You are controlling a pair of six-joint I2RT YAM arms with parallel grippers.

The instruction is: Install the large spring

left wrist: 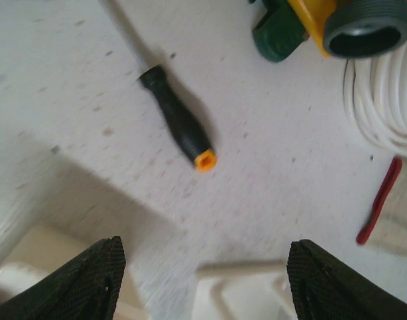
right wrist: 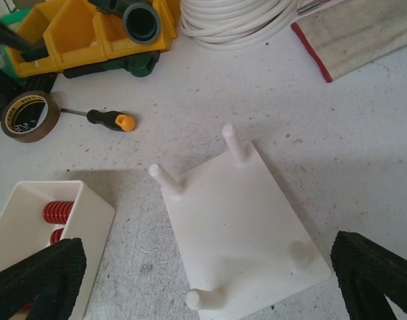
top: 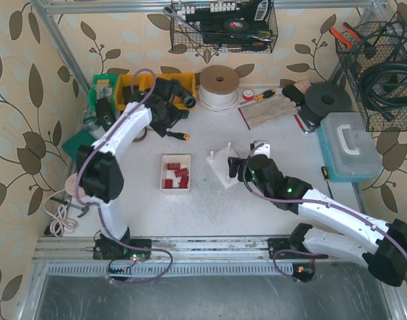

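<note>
A white tray (top: pixel 175 160) holds several red springs (top: pixel 177 175), also visible at the left of the right wrist view as red springs (right wrist: pixel 56 212); which one is the large spring I cannot tell. Right of the tray lies a white plate (right wrist: pixel 236 227) with upright pegs (right wrist: pixel 166 179), seen from above as the plate (top: pixel 222 168). My right gripper (right wrist: pixel 206 270) hovers over this plate, open and holding nothing. Farther back, my left gripper (left wrist: pixel 203 287) is open and empty above the table, just short of a black screwdriver (left wrist: pixel 176 123) with an orange end.
Yellow and green bins (top: pixel 140 87), a coil of white cable (top: pixel 219 85) and a tape roll (right wrist: pixel 26 115) stand at the back. Work gloves, a black disc (top: pixel 328 100) and a blue case (top: pixel 350 143) sit to the right. Wire baskets (top: pixel 223 27) hang on the wall.
</note>
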